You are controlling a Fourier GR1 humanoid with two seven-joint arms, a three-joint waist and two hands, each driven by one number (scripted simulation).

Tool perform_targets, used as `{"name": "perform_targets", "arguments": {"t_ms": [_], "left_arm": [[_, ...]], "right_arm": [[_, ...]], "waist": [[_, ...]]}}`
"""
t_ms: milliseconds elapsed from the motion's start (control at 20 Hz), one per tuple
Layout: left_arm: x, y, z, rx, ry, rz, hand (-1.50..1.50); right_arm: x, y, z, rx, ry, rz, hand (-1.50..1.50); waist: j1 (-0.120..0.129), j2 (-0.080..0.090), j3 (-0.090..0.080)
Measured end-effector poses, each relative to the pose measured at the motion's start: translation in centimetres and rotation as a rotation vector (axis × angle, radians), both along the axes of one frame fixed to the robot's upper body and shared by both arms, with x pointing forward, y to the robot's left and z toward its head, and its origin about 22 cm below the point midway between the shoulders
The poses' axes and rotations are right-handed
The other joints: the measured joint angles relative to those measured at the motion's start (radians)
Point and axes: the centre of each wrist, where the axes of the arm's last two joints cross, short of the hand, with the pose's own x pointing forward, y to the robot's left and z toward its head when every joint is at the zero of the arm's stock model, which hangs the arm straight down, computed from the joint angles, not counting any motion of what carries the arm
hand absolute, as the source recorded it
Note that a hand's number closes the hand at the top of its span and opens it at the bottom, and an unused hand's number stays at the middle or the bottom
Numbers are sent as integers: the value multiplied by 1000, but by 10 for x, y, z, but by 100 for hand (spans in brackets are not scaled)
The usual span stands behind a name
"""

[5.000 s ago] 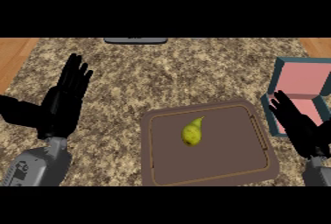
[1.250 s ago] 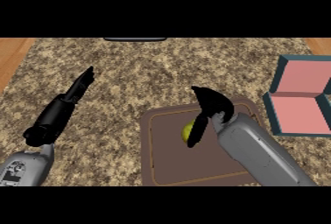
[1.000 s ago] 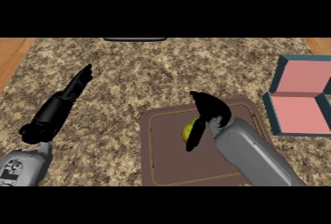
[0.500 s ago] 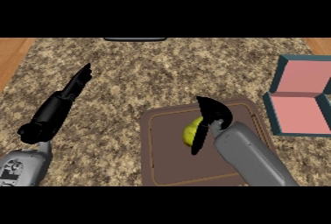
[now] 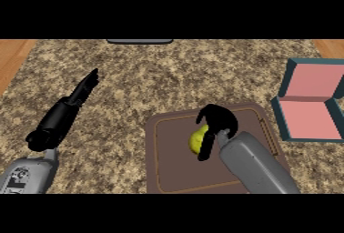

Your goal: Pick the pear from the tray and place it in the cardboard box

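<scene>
On the brown tray (image 5: 174,177), near its middle, lies the yellow pear (image 5: 197,139), and the right robot hand (image 5: 216,122) has come down over it; 1 second ago the fingers stood above and beside the fruit, whereas now they arch over its top while the thumb reaches down its near side, so the curl has tightened and most of the pear is hidden; only a yellow sliver shows to the left of the fingers; the hand looks closed round the pear, though the fruit appears to rest on the tray and is not yet lifted; this means the grasp step is about complete, and the lift and carry are what remain; the cardboard box (image 5: 310,105) sits well apart to the right, off the tray, its flaps open and its pink inside showing, so the arm would need to rise and swing rightwards to reach it; the left robot hand (image 5: 79,93) rests at the left over the speckled surface (image 5: 148,77), fingers straight and holding nothing, unchanged over the last second.
</scene>
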Motion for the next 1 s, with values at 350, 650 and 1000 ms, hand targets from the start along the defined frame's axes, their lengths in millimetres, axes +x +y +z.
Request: {"name": "perform_targets", "arguments": {"t_ms": [350,650,1000], "left_arm": [[-3,2,6,3,7,3,0],[-2,3,1,-1,16,8,0],[-5,12,-3,-3,28,50,0]], "right_arm": [[1,5,-2,-19,-119,49,150],[-43,30,10,95,-263,623,150],[-104,19,46,281,-521,1190,150]], "waist": [[3,-1,1],[0,-7,8],[-42,-18,12]]}}
